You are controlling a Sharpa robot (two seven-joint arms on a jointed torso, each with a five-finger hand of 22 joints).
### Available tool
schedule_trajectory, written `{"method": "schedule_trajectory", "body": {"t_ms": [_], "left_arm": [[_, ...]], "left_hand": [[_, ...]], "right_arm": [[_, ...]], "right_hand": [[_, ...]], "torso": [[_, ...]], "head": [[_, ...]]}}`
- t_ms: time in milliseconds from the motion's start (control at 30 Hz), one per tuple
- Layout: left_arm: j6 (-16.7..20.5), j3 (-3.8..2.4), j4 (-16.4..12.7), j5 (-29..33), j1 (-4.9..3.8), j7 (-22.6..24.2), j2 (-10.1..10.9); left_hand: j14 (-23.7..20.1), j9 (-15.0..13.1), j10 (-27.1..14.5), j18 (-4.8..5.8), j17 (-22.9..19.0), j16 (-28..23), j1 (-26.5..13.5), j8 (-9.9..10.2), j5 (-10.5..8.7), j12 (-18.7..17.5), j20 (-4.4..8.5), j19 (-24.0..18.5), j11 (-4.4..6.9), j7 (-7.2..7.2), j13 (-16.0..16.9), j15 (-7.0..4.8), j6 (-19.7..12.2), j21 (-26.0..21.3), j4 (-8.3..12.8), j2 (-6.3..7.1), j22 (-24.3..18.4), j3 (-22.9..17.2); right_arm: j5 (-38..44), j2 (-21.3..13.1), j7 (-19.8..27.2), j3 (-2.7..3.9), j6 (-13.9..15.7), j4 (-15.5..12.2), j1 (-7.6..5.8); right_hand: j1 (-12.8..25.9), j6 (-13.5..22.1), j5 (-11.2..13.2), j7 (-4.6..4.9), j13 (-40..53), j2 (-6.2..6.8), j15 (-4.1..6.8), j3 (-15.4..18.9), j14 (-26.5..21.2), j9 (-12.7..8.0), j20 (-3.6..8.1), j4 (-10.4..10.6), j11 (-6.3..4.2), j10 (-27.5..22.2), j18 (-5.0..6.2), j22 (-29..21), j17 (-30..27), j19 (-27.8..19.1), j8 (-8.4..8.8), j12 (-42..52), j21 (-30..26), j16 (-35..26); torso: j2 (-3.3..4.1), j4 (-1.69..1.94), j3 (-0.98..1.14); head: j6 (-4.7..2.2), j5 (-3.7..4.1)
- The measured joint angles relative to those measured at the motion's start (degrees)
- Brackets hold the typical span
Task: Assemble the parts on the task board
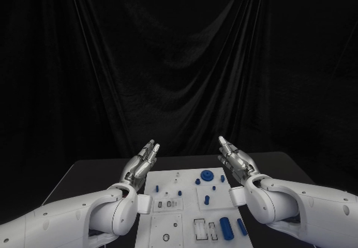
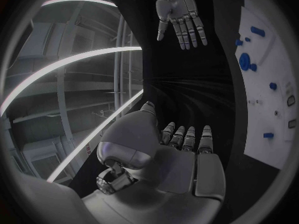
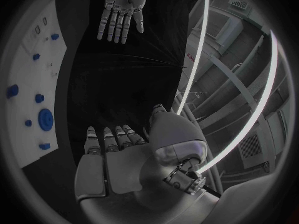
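The white task board (image 1: 183, 213) lies in the middle of the black table, with small blue parts on it: a round blue disc (image 1: 207, 174) near its far end, small pegs (image 1: 157, 189) and two long blue pieces (image 1: 226, 228) near its front right. My left hand (image 1: 142, 160) is raised above the board's far left corner, fingers straight and together, holding nothing. My right hand (image 1: 236, 157) is raised above the far right corner in the same way, also empty. The left wrist view shows my left hand (image 2: 168, 159), the right hand (image 2: 179, 12) opposite and the board (image 2: 268, 74).
The black table (image 1: 89, 173) extends to both sides of the board, with a black curtain (image 1: 179, 77) behind it. Several empty slots (image 1: 200, 229) and holes are cut into the board's near part.
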State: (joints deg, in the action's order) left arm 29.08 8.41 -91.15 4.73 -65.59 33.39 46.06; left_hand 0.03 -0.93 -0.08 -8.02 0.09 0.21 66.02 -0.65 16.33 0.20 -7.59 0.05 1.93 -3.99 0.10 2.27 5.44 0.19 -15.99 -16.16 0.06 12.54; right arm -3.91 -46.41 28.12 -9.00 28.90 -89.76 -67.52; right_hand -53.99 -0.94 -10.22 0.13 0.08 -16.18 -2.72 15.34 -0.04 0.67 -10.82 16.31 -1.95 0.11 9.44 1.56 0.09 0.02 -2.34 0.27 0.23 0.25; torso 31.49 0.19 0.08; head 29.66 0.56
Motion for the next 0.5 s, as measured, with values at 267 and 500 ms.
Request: {"method": "schedule_trajectory", "body": {"t_ms": [267,500], "left_arm": [[-11.55,3.13,-0.65,3.58,-2.33,3.52,0.51],[-16.96,3.70,-0.73,5.37,-2.85,4.61,0.67]], "left_hand": [[0.00,-0.57,0.04,-0.86,-0.01,0.00,3.53,-0.97,2.55,0.00,0.00,0.00,-0.23,4.15,-0.04,0.00,4.15,0.00,-0.92,-0.53,0.00,-0.01],[-0.07,-0.58,0.08,-1.76,-0.04,0.00,9.14,-0.99,10.14,0.00,-1.49,-0.04,-1.02,5.21,-0.04,0.15,5.21,0.00,-0.42,-0.10,0.01,-1.30]], "right_arm": [[-3.06,-0.91,-1.66,-4.07,-12.66,0.03,-3.62],[-4.87,-1.21,-2.65,-5.18,-19.50,0.09,-4.74]], "right_hand": [[-1.60,-0.42,0.00,0.84,0.00,-0.19,-1.13,0.46,0.09,0.10,-0.96,0.46,1.99,-0.09,0.00,0.00,0.00,0.00,-0.67,0.00,0.00,0.00],[-3.70,-1.42,-0.84,1.84,0.00,-0.19,-2.08,0.46,0.02,0.48,-1.69,0.46,2.91,-0.01,-0.01,0.00,0.00,0.08,-3.03,0.00,0.00,0.00]], "torso": [[0.02,0.00,0.00],[0.02,0.01,0.00]], "head": [[-0.02,0.01],[-0.03,0.01]]}}
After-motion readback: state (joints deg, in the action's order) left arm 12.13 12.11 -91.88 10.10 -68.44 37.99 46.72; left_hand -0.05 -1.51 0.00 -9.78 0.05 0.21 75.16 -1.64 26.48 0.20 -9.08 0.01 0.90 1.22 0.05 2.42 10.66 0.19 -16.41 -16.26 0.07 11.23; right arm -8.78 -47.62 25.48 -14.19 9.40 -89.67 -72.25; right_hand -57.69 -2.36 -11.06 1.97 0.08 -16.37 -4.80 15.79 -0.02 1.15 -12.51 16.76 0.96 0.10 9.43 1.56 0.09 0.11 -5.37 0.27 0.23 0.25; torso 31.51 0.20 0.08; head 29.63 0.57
